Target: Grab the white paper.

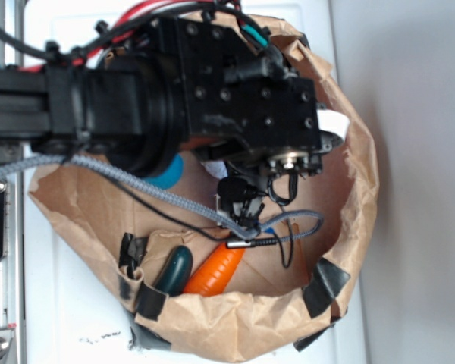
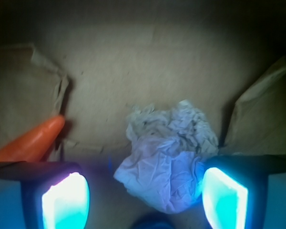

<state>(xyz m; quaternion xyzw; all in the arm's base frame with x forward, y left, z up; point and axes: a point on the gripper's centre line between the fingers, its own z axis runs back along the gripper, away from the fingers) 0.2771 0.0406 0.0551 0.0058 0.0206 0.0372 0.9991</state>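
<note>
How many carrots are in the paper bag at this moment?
1. The carrot lies on the floor of the brown paper bag near its front wall, beside a dark green item. The arm covers much of the bag, so others may be hidden.

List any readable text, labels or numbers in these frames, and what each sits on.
None readable in either view.
Brown paper bag: no print visible.
White paper: wrinkled, blank.
Pincer and arm housing: screws only, no markings legible.
Carrot: none.
</note>
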